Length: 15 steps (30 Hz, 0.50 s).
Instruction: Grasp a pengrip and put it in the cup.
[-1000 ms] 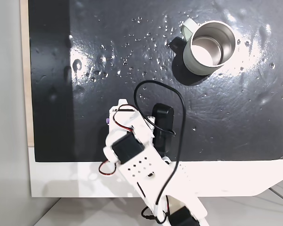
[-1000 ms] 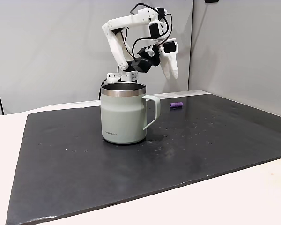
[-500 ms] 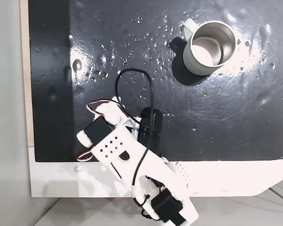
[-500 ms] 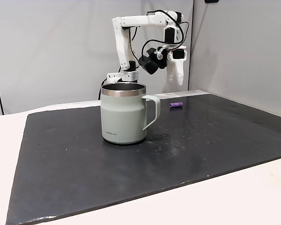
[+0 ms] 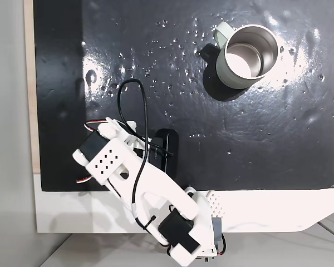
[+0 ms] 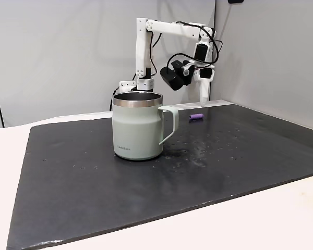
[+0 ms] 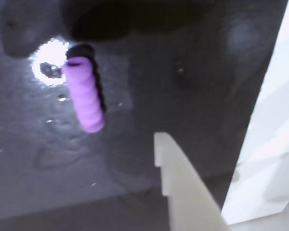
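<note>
Pengrip (image 7: 84,94) lies on mat, not grabbed. Gripper (image 6: 204,96) above it, jaws open. Cup (image 6: 137,126) waits empty.

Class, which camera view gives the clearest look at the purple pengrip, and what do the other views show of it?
The wrist view shows the pengrip best: it is large there, its ridges are plain, and it lies flat on the black mat. In a fixed view from the side it is a tiny purple piece beyond the cup. From above, the arm covers it.
</note>
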Available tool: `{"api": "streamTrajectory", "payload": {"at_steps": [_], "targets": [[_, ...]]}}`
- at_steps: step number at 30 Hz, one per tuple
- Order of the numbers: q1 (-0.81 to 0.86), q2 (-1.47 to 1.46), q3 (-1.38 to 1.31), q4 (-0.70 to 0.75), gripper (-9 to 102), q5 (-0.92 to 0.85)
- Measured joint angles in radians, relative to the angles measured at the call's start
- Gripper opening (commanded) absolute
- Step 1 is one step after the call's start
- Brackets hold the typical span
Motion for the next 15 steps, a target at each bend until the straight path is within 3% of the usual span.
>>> {"api": "streamTrajectory", "payload": {"at_steps": [8,15], "targets": [[-0.034,-0.063,0.000,-0.012,33,0.011],[-0.034,-0.064,0.097,-0.140,31,0.006]]}}
